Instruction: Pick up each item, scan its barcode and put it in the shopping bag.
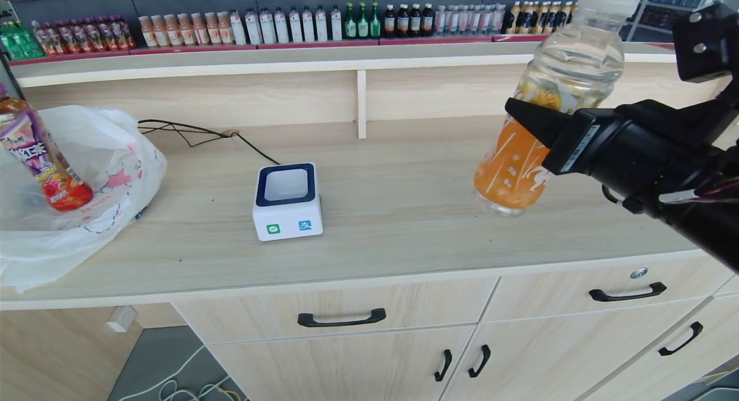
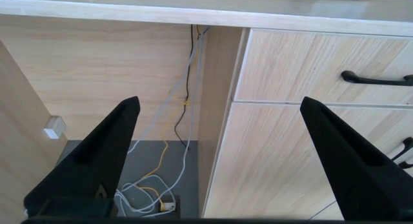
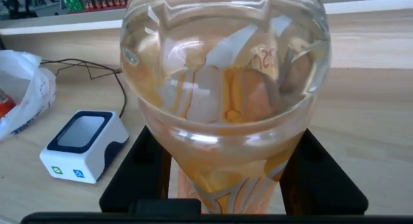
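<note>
Head view: the long wooden table (image 1: 404, 176) spans my workspace, with the white shopping bag (image 1: 109, 158) slumped at its left end. My right gripper (image 1: 528, 130) is clamped around the middle of an orange drink bottle (image 1: 548, 101), which tilts over the table's right part, cap up and away from me. A tea bottle (image 1: 40, 158) leans inside the bag. The white scanner (image 1: 287, 200) sits mid-table between bag and orange bottle, well apart from both. My left gripper (image 2: 219, 104) hangs below the table edge, spread wide and holding nothing, facing the cabinet fronts (image 2: 303, 121).
</note>
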{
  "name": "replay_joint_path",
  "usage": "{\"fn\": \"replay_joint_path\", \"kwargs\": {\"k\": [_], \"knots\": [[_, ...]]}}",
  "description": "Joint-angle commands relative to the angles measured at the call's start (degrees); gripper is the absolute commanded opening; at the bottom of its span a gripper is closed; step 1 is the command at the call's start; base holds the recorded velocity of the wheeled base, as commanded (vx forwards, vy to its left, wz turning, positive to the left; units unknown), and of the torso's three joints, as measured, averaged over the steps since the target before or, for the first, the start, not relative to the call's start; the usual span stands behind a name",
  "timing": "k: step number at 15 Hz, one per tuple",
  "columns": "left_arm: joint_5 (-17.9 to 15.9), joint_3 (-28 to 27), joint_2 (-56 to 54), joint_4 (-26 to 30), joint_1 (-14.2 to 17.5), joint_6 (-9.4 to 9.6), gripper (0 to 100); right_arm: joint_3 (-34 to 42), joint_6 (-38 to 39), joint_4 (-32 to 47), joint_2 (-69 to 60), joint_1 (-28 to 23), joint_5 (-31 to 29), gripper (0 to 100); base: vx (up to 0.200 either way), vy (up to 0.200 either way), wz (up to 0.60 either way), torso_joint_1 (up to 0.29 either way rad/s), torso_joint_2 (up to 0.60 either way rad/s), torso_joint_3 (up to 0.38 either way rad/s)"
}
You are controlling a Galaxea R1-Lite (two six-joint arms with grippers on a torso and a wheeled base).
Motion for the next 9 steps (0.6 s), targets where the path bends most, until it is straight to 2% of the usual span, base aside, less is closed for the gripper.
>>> {"fn": "replay_joint_path", "kwargs": {"k": [1, 4, 9], "knots": [[-0.02, 0.00, 0.01, -0.01, 0.01, 0.04, 100, 4.35, 0.19, -0.02, -5.46, 3.07, -0.16, 0, 0.000, 0.000, 0.00, 0.000, 0.00, 0.000], [0.06, 0.00, 0.01, -0.01, 0.01, -0.04, 100, 12.96, 0.11, -0.02, -11.17, 4.22, -0.43, 0, 0.000, 0.000, 0.00, 0.000, 0.00, 0.000], [-0.02, 0.00, 0.01, -0.01, 0.01, -0.04, 100, 16.30, -3.41, -0.02, -14.51, 4.22, -0.34, 0, 0.000, 0.000, 0.00, 0.000, 0.00, 0.000]]}}
